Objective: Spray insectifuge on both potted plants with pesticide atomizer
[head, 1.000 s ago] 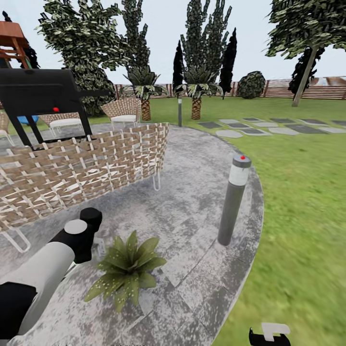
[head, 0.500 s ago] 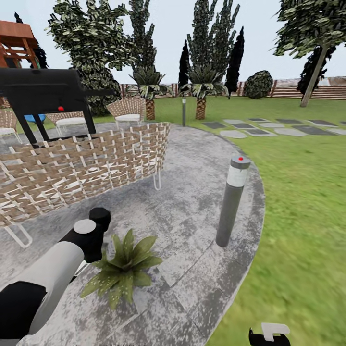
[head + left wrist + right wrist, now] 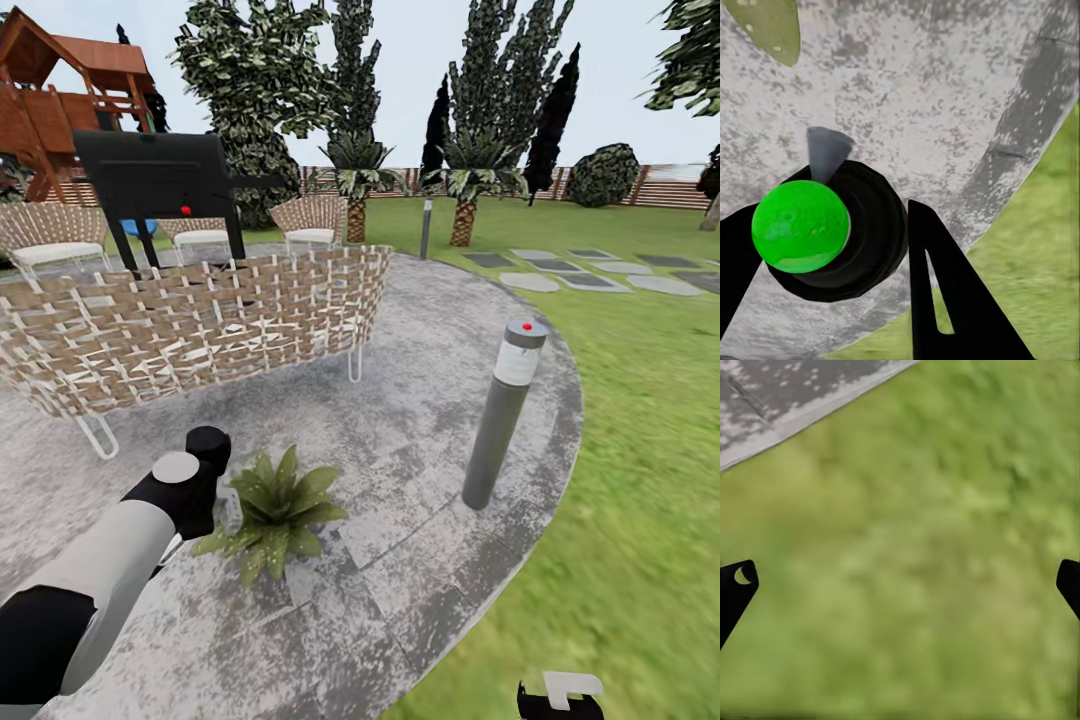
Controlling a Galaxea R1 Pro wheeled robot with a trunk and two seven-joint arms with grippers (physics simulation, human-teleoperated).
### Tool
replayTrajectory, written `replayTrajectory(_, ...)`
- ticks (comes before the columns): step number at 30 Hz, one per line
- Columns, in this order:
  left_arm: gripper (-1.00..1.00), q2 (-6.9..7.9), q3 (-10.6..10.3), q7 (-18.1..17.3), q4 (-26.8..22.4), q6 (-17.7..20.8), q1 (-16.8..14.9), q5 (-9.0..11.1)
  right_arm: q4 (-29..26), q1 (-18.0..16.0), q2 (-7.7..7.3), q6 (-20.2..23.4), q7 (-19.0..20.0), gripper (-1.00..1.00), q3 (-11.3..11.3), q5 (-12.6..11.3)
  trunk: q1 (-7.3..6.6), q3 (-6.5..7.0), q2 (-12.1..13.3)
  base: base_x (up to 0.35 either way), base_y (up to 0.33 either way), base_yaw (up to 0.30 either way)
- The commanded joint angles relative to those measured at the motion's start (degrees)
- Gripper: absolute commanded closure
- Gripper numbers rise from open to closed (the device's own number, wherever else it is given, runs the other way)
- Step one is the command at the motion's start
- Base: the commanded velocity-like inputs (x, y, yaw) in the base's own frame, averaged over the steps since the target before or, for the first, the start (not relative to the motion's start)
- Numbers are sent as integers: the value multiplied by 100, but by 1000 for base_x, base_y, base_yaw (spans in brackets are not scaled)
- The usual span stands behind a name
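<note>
One potted plant [image 3: 275, 508], a low rosette of pointed green leaves, sits on the round grey patio [image 3: 420, 440] right in front of me. My left gripper [image 3: 205, 470] hangs just left of it, shut on the pesticide atomizer [image 3: 799, 225], a black bottle with a bright green round cap. In the left wrist view the black fingers [image 3: 937, 292] flank the bottle, and a leaf tip [image 3: 772, 26] shows beyond it. My right gripper [image 3: 900, 577] is open over the lawn, low at my right [image 3: 560, 700]. The other potted plant is out of view.
A long wicker sofa [image 3: 200, 320] stands behind the plant. A grey bollard lamp [image 3: 503, 410] rises at the patio's right edge. Farther back are a black grill [image 3: 160, 180], wicker chairs [image 3: 310, 220], a wooden play tower [image 3: 60, 100], stepping stones [image 3: 590, 275], palms and the fence [image 3: 660, 190].
The whole head view has slid right, so the camera has turned left; the play tower and more patio now show. The plant sits slightly higher in the picture, still beside the left gripper.
</note>
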Motion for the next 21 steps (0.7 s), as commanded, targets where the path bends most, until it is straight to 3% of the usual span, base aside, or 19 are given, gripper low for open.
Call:
replayTrajectory(1, 100, 6, -29, -43, -5, 61, -6, -20, 8, -4, 2, -19, -12, -100, -41, 61, -3, -5, -2, -202, -221, 277)
replayTrajectory(6, 100, 0, -22, -43, -7, 62, -9, -17, 8, -4, 2, -19, -8, -100, -41, 58, -3, -5, -2, -87, -249, 241)
replayTrajectory(21, 100, 11, -29, -43, -16, 141, -27, -20, -21, -4, 24, -29, -12, -100, -50, 54, -3, -5, -2, 112, -264, 26)
